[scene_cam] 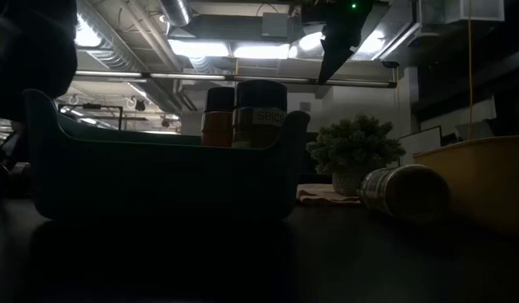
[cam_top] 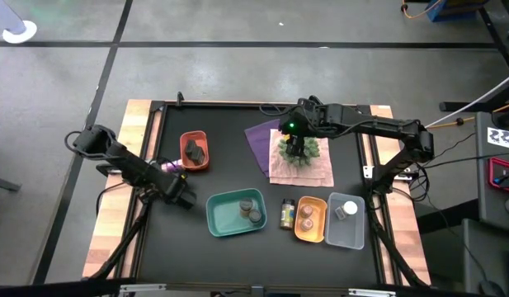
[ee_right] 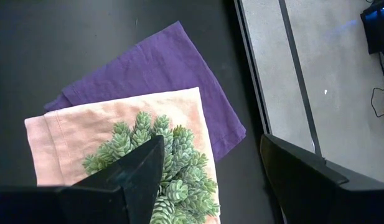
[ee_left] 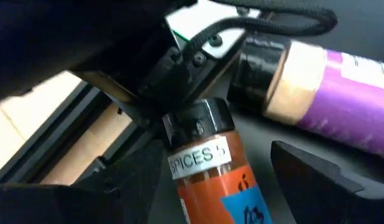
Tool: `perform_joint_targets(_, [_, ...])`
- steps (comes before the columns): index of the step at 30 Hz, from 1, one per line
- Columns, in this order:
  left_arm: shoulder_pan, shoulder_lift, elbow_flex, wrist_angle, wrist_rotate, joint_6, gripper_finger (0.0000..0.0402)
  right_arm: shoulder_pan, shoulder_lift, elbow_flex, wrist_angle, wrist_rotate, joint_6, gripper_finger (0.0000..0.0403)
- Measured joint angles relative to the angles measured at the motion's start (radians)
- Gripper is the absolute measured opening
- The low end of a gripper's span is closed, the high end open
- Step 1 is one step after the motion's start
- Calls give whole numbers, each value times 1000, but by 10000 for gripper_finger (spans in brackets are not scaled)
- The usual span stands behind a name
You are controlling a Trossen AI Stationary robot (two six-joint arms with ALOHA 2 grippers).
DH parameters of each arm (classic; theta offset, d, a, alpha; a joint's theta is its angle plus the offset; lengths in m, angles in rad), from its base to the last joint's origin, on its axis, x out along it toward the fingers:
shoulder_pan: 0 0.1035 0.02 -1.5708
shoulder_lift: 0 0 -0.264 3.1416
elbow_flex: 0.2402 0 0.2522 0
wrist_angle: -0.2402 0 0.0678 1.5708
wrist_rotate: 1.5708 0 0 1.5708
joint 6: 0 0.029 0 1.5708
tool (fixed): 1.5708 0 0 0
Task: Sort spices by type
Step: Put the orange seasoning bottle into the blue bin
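Orange spice jar (ee_left: 207,168) lay between the left hand's (ee_left: 216,186) spread fingers; right hand (ee_right: 210,177) hovered, fingers apart, above the plant (ee_right: 170,168).

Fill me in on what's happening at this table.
Spice sorting is under way. The left gripper sits at the table's left edge, fingers open around an orange spice jar, with a purple-labelled jar lying beside it. The right gripper hovers open above the green plant. Jars already sit in the teal tray, orange tray and clear tray.
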Motion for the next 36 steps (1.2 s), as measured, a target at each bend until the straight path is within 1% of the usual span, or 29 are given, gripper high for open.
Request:
perform_joint_targets(5, [31,0,0,-41,0,-5,282,0,0,0,0,0,0,266])
perform_joint_targets(8, [48,0,0,-72,0,-35,282,0,0,0,0,0,0,266])
perform_joint_targets(16, [74,0,0,-66,0,-32,282,0,0,0,0,0,0,266])
perform_joint_targets(22, [74,0,0,-13,-1,-33,282,0,0,0,0,0,0,266])
perform_joint_targets(26, [73,0,0,-12,-1,-5,282,0,0,0,0,0,0,266])
perform_joint_targets(32, [83,0,0,-57,-1,-22,282,0,0,0,0,0,0,266])
perform_joint_targets(36, [107,0,0,-46,-1,-17,282,0,0,0,0,0,0,266])
